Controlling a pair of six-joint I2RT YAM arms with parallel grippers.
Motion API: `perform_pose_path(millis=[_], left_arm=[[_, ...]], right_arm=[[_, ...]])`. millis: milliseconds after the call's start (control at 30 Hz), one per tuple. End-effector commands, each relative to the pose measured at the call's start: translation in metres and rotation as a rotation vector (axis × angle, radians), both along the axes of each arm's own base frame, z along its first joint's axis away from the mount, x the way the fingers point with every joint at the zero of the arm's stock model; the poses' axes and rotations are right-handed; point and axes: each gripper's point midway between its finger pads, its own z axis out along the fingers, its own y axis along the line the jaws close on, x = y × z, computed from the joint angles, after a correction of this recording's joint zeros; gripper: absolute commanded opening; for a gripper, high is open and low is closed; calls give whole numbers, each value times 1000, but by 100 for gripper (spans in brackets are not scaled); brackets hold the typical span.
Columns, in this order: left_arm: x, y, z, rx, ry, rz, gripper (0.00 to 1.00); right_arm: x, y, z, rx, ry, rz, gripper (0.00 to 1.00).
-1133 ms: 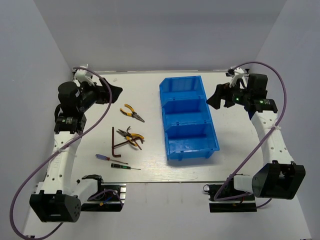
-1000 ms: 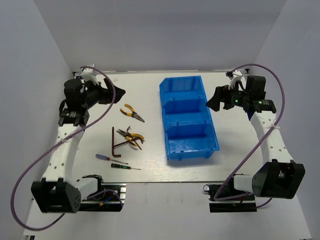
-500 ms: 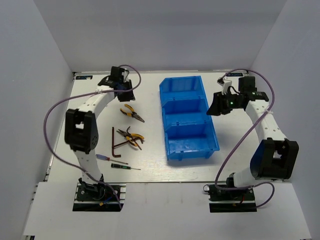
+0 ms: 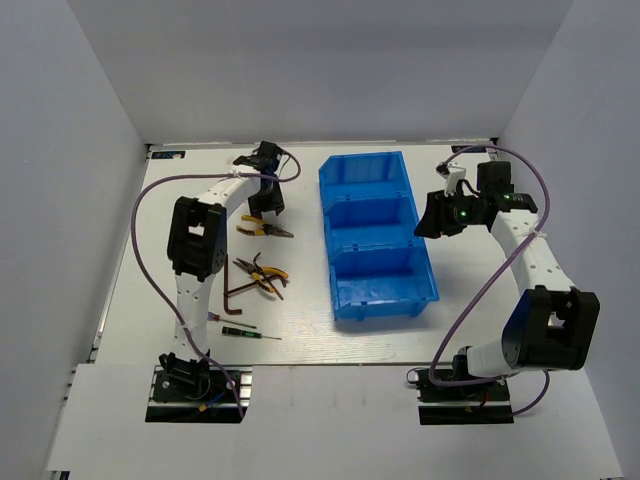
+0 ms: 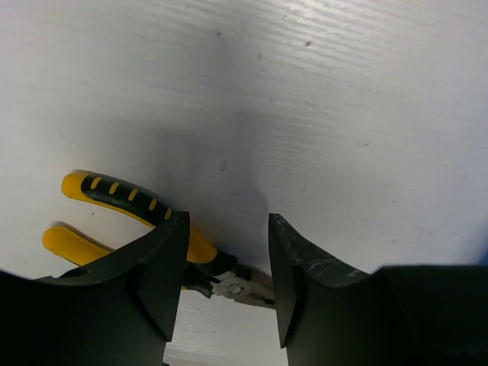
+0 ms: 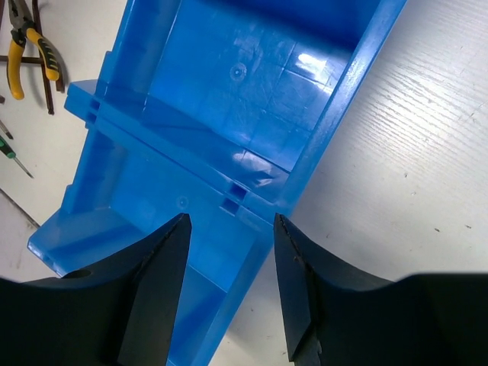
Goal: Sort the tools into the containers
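1. Worktop (image 4: 480,300): white, and it carries everything I list below.
2. Blue bin (image 4: 381,298): right of centre, its long side running far to near, with three compartments in a row. I see no tool in any of them.
3. Right gripper (image 4: 432,215): just right of the bin's right wall, level with the middle compartment. Its wrist camera looks down on a divider and that wall between its fingers (image 6: 164,282). Its jaws are apart and hold nothing.
4. Left gripper (image 4: 265,208): left of the bin, directly over the far pliers. Its jaws are apart and hold nothing.
5. Far pliers (image 4: 262,229): on the worktop under the left gripper (image 5: 225,229). From the left wrist I see the pivot and steel nose in the gap between the fingers, with the yellow handles (image 5: 122,200) running out past one finger. I cannot tell whether a finger touches them.
6. Near pliers (image 4: 262,273): nearer than the far pair and lying apart from it.
7. Hex keys (image 4: 229,285): two dark L-shapes, beside and partly under the near pliers.
8. Blue-handled screwdriver (image 4: 212,317): nearer still, close against the left arm.
9. Dark-handled screwdriver (image 4: 246,333): the tool nearest to me.
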Motion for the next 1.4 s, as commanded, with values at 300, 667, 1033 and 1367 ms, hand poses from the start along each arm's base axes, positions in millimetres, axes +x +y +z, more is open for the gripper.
perform_pose_path(millis=[300,667,1033,1367], left_arm=[[-11,0,93,-3,-212,89,55],[-34,1,75,67,-168,-319,34],[-69,-2,50,47,-82,-538,55],[-69,10,5,113,-1,-513,46]], right_arm=[[1,0,-11,18,24,-13,55],[-13,0,-18,14,45,-11,57],[-13,3,-19,40,72,-22,57],[-21,2,-22,27,80,-15,57]])
